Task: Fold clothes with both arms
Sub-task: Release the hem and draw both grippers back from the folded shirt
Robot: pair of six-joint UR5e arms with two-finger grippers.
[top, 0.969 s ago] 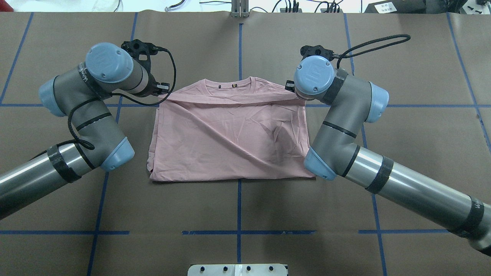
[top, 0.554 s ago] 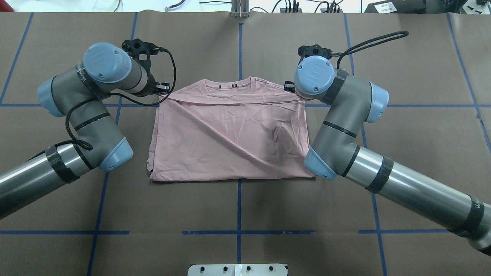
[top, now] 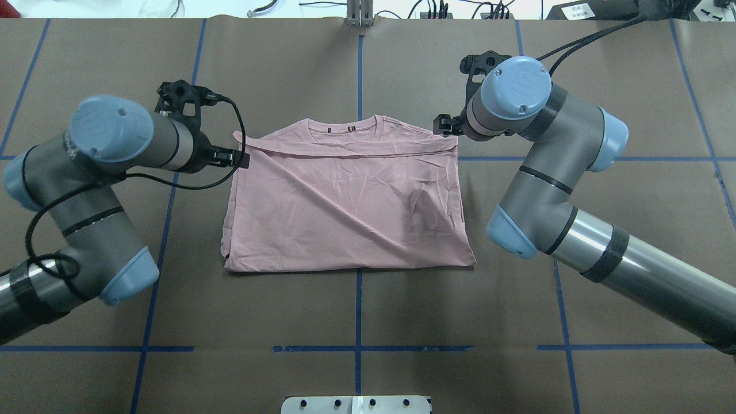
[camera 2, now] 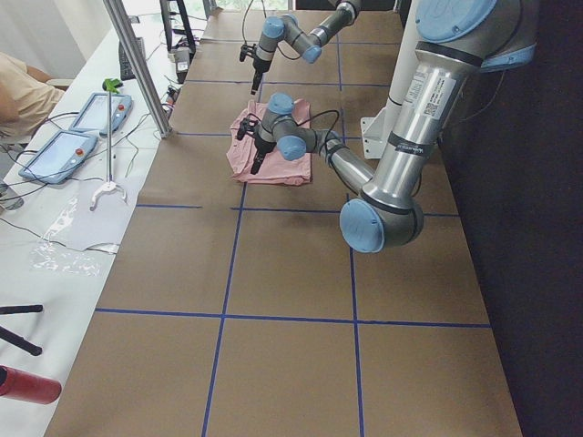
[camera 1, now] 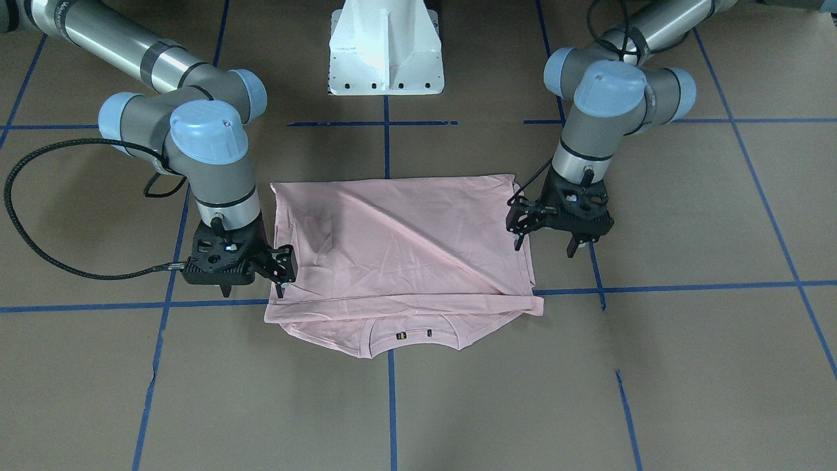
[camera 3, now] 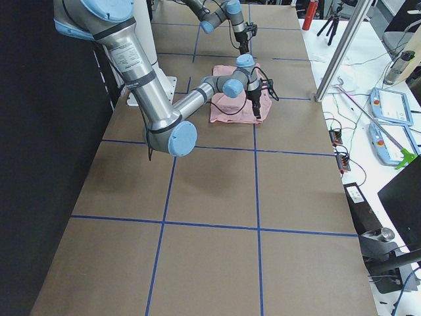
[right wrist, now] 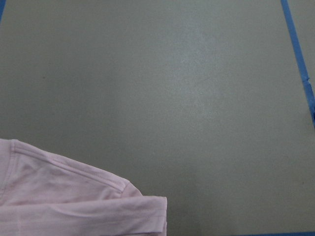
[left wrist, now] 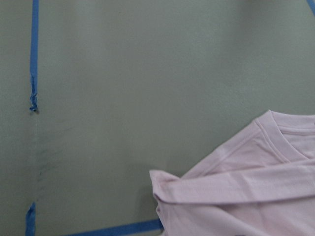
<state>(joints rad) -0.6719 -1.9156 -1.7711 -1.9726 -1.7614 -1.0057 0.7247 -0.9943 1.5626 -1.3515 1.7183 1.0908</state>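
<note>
Beside the T-shirt's [top: 345, 213] far left corner, the left gripper [camera 1: 545, 248] is found released, fingers spread, nothing held. The pink T-shirt is laid folded on the table [top: 356, 322], plain side up, collar at its far edge. Beside the T-shirt's far right corner, the right gripper [camera 1: 254, 291] is likewise found released and empty.

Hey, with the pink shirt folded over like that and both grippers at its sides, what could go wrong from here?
The black left gripper and black right gripper, both open, hang close to the folded-over corners of the pale pink T-shirt; a sideways move could snag the cloth and undo the fold. A long diagonal crease crosses the top layer; another fold would probably press it in.
</note>
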